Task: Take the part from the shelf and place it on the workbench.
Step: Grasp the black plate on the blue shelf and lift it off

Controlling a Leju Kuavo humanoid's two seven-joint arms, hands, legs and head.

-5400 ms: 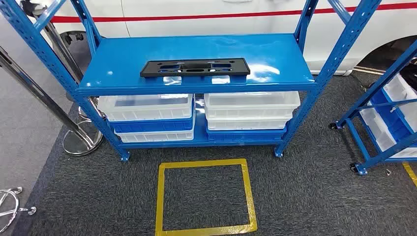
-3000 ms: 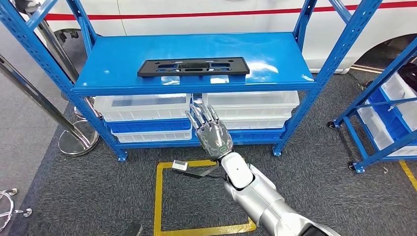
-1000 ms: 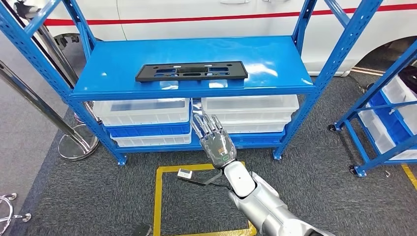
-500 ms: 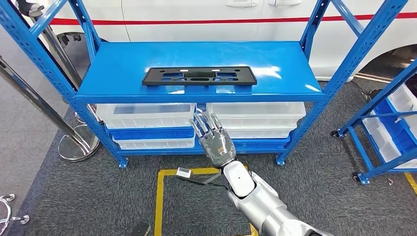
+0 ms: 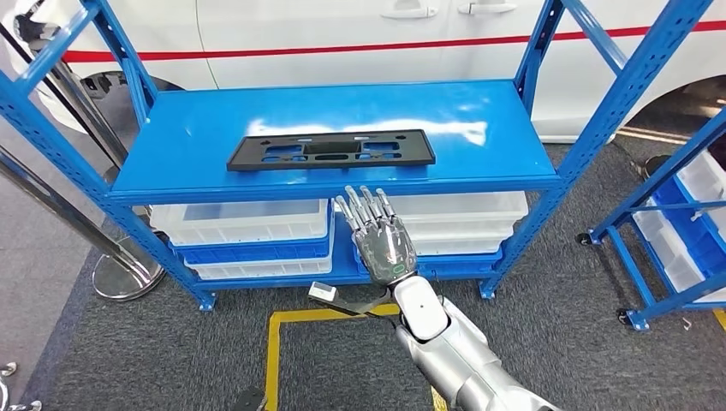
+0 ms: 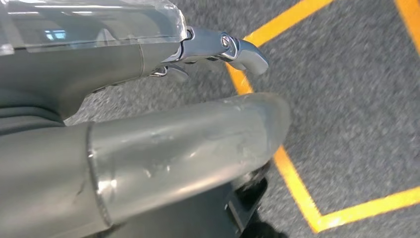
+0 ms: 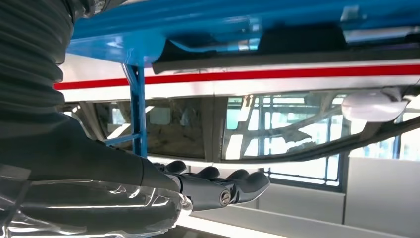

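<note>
Across the upper middle of the head view, the part (image 5: 332, 149) is lying flat on the blue shelf (image 5: 479, 128), a long black plate with cutouts, nothing touching it. Below it, at picture centre, the right hand (image 5: 379, 238) is reaching up from the lower right on its silver arm (image 5: 458, 360), palm turned away, fingers (image 5: 361, 205) straight and slightly spread, holding nothing. Their tips are overlapping the shelf's front edge in the picture, short of the part. White bins (image 5: 244, 223) over blue bins (image 5: 257, 253) are sitting on the lower level. A white car (image 5: 342, 34) with a red stripe is standing behind the frame along the top. Yellow tape (image 5: 295, 318) is marking the grey carpet at lower centre, and a second blue rack (image 5: 676, 223) is standing at the right edge.

Over in the left wrist view, the left hand (image 6: 148, 124) is taking up the left and centre, its thick thumb across the middle and dark fingers (image 6: 233, 47) at the top bent over carpet and yellow tape (image 6: 297, 183); nothing is showing in its hold, though I cannot tell how far the fingers are curling.

Moving to the right wrist view, the right hand (image 7: 163, 191) is entering from the left, dark fingers (image 7: 237, 186) stretched out side by side, holding nothing, above the level of the blue shelf (image 7: 223, 20), with the car's red stripe and windows behind
</note>
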